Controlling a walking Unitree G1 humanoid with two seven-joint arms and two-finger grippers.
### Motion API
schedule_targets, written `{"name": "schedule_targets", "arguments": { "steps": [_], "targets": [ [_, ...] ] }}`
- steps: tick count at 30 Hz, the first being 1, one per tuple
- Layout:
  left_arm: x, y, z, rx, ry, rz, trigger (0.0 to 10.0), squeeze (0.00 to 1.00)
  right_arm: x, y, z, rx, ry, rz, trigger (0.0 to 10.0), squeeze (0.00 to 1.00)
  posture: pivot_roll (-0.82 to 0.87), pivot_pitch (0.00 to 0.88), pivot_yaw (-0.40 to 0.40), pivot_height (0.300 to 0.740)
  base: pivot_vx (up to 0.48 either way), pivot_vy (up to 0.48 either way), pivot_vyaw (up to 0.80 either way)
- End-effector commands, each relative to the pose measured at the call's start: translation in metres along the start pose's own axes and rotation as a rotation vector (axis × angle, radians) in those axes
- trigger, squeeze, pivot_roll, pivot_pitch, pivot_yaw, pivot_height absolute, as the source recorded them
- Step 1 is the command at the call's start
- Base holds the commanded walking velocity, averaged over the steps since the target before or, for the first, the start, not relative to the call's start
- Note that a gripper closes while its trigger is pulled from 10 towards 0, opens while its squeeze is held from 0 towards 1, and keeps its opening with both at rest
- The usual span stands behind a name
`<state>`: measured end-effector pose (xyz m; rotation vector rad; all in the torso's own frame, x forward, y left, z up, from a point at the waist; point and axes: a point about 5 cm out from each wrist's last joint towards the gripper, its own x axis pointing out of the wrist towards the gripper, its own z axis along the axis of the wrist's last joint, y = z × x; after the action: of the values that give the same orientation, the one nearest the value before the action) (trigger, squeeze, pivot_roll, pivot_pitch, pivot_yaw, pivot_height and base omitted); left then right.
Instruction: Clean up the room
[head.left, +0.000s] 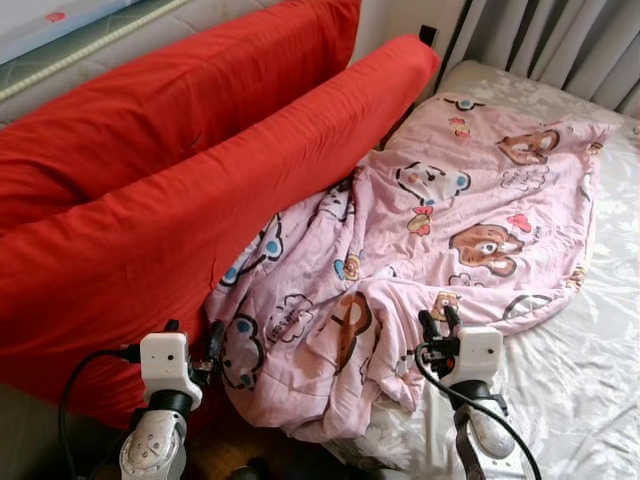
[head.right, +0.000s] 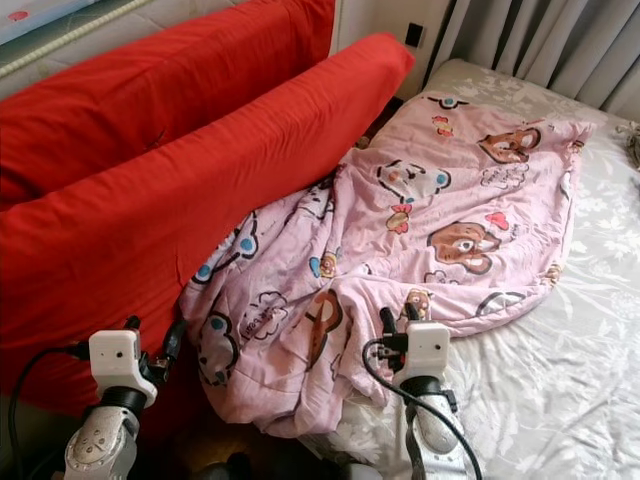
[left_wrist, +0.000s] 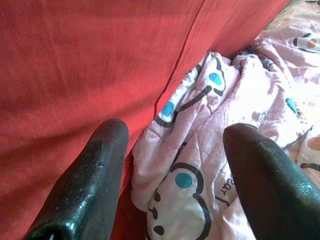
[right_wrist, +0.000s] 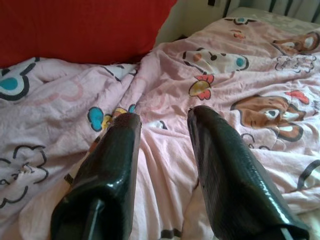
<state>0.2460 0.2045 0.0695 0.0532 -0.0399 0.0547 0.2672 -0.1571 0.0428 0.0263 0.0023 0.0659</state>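
A pink blanket (head.left: 450, 220) with cartoon bears lies crumpled across the bed, and its near corner hangs over the bed's edge. My left gripper (head.left: 195, 335) is open at the blanket's left edge, where the cloth meets the red cushion (head.left: 150, 250). In the left wrist view the blanket's hem (left_wrist: 200, 170) lies just beyond the open left gripper (left_wrist: 175, 132). My right gripper (head.left: 437, 318) is open, low over the blanket's near fold. The right wrist view shows pink cloth (right_wrist: 165, 165) under and between the spread fingers of the right gripper (right_wrist: 164, 117), with nothing held.
Two long red cushions (head.left: 180, 110) lean side by side along the bed's left. A pale patterned sheet (head.left: 590, 370) covers the bed to the right. Grey curtains (head.left: 560, 40) hang behind. Brown floor (head.left: 240, 450) shows below the blanket's hanging corner.
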Motion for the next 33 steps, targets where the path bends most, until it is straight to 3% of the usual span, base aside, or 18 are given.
{"name": "schedule_targets", "arguments": {
  "steps": [1, 6, 15, 24, 33],
  "targets": [
    [-0.004, 0.000, -0.002, 0.003, 0.021, 0.003, 10.0, 0.00, -0.004, -0.002, -0.001, -0.001, 0.008, -0.016, 10.0, 0.00, -0.02, 0.268, -0.071, 0.740, 0.000, 0.000, 0.00],
    [-0.004, -0.001, 0.020, 0.012, -0.042, -0.014, 10.0, 0.00, -0.003, -0.009, 0.030, -0.021, -0.102, -0.044, 10.0, 0.00, -0.03, 0.281, -0.067, 0.740, 0.000, 0.000, 0.00],
    [-0.007, 0.000, 0.030, 0.031, -0.058, -0.019, 10.0, 0.00, -0.011, -0.010, 0.047, -0.039, -0.130, -0.014, 10.0, 0.00, -0.02, 0.286, -0.065, 0.740, 0.000, 0.000, 0.00],
    [-0.014, 0.005, 0.039, 0.045, -0.062, -0.016, 10.0, 0.00, -0.035, -0.030, 0.044, -0.054, -0.073, -0.110, 10.0, 0.00, -0.02, 0.282, -0.054, 0.740, 0.000, 0.000, 0.00],
    [-0.005, 0.002, 0.040, 0.021, -0.052, -0.013, 10.0, 0.00, -0.032, -0.048, 0.034, 0.005, -0.003, -0.193, 10.0, 0.00, -0.01, 0.275, -0.050, 0.740, 0.000, 0.000, 0.00]
  ]
}}
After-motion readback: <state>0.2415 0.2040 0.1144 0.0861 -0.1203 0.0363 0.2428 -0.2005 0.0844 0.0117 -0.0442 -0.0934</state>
